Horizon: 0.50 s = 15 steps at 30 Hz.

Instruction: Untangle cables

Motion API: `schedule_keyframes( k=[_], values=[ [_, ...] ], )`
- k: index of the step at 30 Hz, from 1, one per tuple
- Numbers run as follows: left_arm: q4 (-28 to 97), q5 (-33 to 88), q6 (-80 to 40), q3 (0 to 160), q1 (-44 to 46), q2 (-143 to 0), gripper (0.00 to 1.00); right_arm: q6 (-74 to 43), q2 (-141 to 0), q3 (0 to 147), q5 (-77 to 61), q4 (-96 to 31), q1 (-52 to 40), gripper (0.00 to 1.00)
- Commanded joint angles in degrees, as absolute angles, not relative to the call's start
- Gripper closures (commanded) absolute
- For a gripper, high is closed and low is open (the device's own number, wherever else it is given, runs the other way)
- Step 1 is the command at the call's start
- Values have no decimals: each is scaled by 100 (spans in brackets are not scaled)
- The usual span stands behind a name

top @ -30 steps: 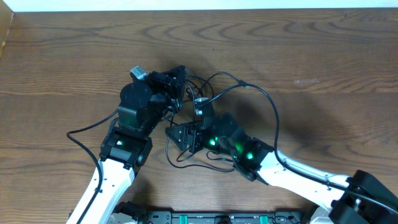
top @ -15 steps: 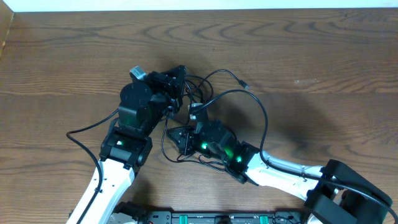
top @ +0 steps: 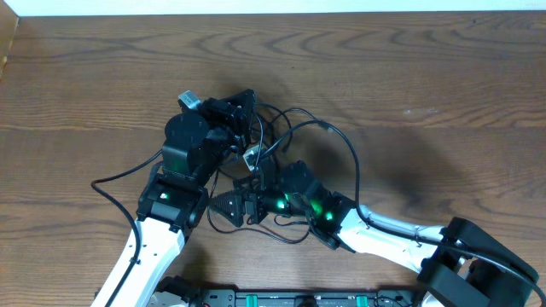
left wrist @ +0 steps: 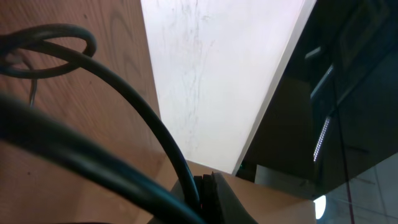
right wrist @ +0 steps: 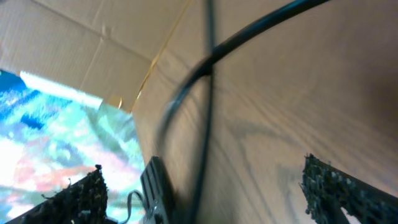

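Right end effector [right wrist: 211, 186] stands wide, black cables [right wrist: 214, 55] passing between its fingers.

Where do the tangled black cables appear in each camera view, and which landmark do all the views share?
Overhead: the black cables are looped at the centre of the picture, between the two arms.
Left wrist: they cross as dark arcs from the left edge to the bottom centre.
Right wrist: one runs from the top right down to the bottom left of centre.
Shared landmark: the wooden table.
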<state>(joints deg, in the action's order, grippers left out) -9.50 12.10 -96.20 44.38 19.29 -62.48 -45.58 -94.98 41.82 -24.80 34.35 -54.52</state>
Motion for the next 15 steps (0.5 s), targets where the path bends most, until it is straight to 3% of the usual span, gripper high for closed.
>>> schedule_keyframes(
  k=[1,6,9,15],
  values=[
    [-993,1260,-9605,4484,1938,-6228,91,-4438,-9535,4178,-2950,3291,-5354,1],
    [-993,1260,-9607,4484,1938,-6228,91,-5743,-9537,4178,-2250,3367,-5334,1],
    [-993,1260,-9607,4484,1938,-6228,91,-6438,-9539,4178,-1610,3575,-5417,11],
    [-993,1260,-9607,4484,1938,-6228,91,-6960,-9618,4180,-73,3715,-5843,17]
  ],
)
